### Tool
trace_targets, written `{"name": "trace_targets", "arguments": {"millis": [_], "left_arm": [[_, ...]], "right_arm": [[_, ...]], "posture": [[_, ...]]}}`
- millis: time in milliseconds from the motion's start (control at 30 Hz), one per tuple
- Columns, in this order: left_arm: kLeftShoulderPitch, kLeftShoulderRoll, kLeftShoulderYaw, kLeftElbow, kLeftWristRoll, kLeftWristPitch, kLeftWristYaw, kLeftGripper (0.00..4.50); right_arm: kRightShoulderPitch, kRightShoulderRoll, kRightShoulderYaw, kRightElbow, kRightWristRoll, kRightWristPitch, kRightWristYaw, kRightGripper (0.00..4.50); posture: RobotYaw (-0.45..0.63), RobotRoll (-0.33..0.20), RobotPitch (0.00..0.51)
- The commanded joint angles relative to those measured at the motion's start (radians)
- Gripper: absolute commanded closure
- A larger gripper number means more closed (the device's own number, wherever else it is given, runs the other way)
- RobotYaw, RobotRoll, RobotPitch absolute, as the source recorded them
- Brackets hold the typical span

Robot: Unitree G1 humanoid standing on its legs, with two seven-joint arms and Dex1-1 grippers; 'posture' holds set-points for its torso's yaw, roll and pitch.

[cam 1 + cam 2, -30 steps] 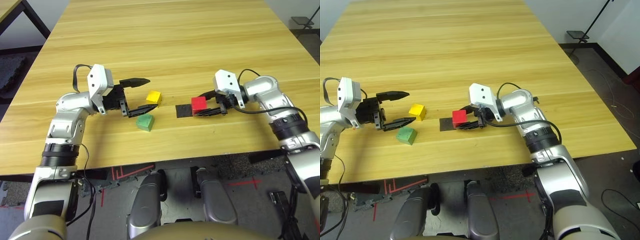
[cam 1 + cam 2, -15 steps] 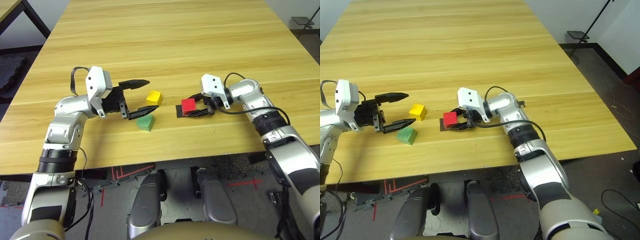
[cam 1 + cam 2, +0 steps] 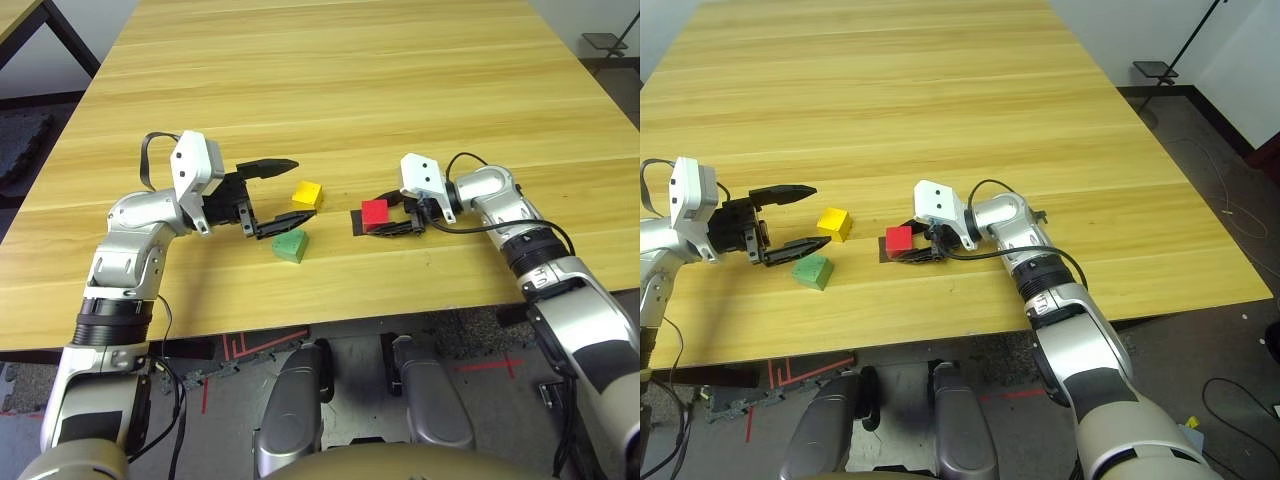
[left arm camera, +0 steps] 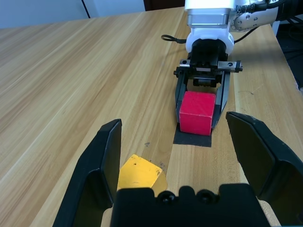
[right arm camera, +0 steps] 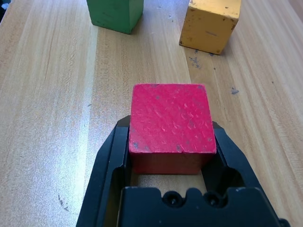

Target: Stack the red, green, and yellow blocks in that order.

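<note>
The red block (image 3: 375, 213) sits on a flat black square marker (image 3: 356, 222), and my right gripper (image 3: 382, 214) is shut on it, one black finger (image 5: 110, 156) against each side. Just left of it lies the yellow block (image 3: 307, 193), with the green block (image 3: 291, 244) nearer the table's front edge. My left gripper (image 3: 300, 190) is open and points right. The yellow block lies just past its fingertips, and the green block is close under its nearer finger (image 3: 280, 226).
The wooden table (image 3: 330, 80) stretches far back beyond the blocks. Its front edge (image 3: 330, 315) runs close below the green block. A cable loops from the right wrist (image 3: 470, 165).
My right gripper has carried the red block leftwards onto the black marker, closer to the yellow and green blocks. The left gripper has hardly moved.
</note>
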State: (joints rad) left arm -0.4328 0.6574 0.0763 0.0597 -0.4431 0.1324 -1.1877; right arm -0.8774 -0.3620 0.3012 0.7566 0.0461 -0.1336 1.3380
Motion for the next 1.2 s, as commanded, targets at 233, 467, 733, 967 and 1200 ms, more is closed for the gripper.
{"name": "trace_targets", "arguments": {"millis": [233,467,733,967,1200], "left_arm": [[0.002,-0.001,-0.005,-0.018,-0.006,0.016,0.002,0.00],[0.004,-0.001,-0.002,-0.014,-0.006,0.017,0.003,0.00],[0.003,-0.001,0.000,0.009,-0.003,0.006,-0.005,0.00],[0.010,0.002,0.006,0.022,-0.005,0.003,-0.012,0.00],[0.095,0.055,0.032,0.001,-0.027,-0.044,-0.112,0.00]], "right_arm": [[0.005,0.023,-0.007,0.034,-0.021,-0.027,-0.031,0.24],[-0.001,-0.006,-0.030,-0.033,0.028,0.015,0.029,0.01],[0.021,-0.131,-0.069,-0.311,0.145,0.212,0.183,0.01],[0.062,-0.281,-0.119,-0.458,0.199,0.324,0.223,0.01],[0.149,-0.358,-0.170,-0.576,0.232,0.389,0.174,0.01]], "posture": [[0.41,0.003,0.227],[0.41,0.001,0.224],[0.39,-0.007,0.213],[0.36,-0.005,0.200],[0.33,0.006,0.186]]}}
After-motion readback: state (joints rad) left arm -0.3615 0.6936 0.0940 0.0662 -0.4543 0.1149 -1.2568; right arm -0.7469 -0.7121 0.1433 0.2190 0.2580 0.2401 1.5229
